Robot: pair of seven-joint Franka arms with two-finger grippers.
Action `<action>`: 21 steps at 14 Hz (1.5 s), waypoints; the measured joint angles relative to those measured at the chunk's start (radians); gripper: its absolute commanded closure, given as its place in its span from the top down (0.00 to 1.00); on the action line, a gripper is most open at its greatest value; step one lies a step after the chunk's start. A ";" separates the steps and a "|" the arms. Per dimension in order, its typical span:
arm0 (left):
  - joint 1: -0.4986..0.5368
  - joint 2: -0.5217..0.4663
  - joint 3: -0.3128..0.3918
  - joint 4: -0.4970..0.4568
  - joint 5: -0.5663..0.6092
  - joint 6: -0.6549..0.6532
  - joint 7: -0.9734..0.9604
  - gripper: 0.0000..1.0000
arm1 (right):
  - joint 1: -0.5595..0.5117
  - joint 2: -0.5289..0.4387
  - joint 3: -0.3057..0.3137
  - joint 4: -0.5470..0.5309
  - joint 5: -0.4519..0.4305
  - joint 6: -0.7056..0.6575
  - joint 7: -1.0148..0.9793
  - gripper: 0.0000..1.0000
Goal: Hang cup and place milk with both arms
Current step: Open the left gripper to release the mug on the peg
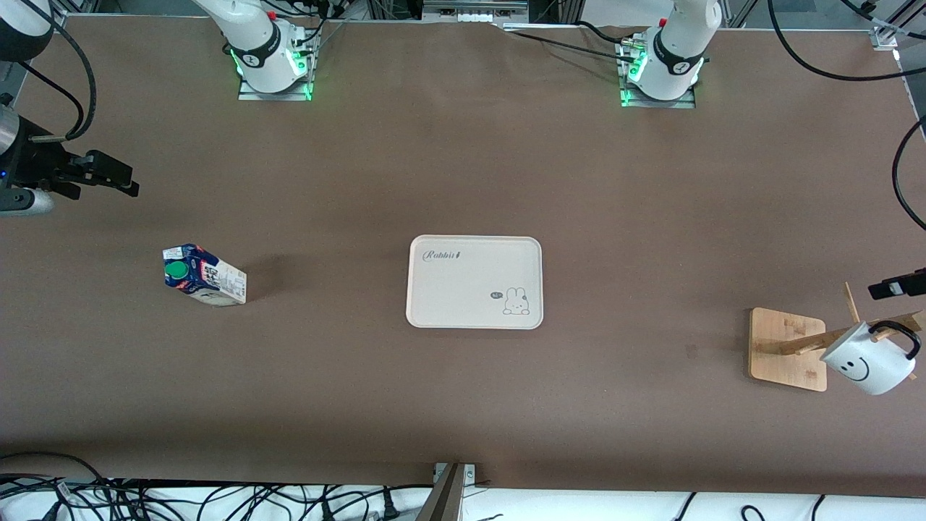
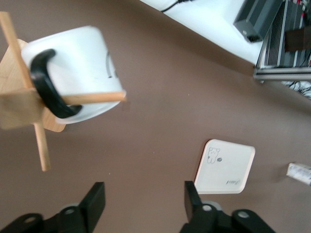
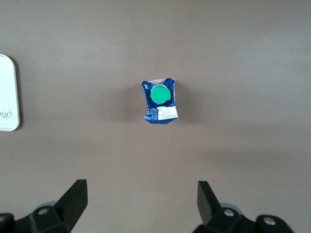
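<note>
The small white mug with a black smiley face (image 1: 866, 363) was seen hung by its thin black loop handle on a peg of the wooden rack (image 1: 787, 349), toward the left arm's end of the table from the cream rectangular tray (image 1: 474, 281) — the left gripper (image 2: 141, 201) was held just beside it, jaws parted and empty. The blue-topped, green-capped milk carton (image 1: 203, 276) was stood on the table toward the right arm's end from that tray. The right gripper (image 3: 141, 201) was poised over the brown tabletop beside the carton — jaws wide apart, nothing gripped.
</note>
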 measured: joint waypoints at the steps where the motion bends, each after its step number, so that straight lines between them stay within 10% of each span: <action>1: -0.038 -0.026 0.000 0.001 0.039 -0.004 -0.004 1.00 | 0.000 0.000 0.000 0.000 0.000 0.000 0.000 1.00; 10: -0.281 -0.117 0.000 0.001 0.265 -0.051 -0.081 1.00 | 0.000 0.003 -0.001 0.000 0.000 0.005 0.000 1.00; 21: -0.335 -0.136 0.000 -0.001 0.326 -0.114 -0.082 1.00 | -0.001 -0.009 -0.009 -0.062 -0.048 0.122 0.000 1.00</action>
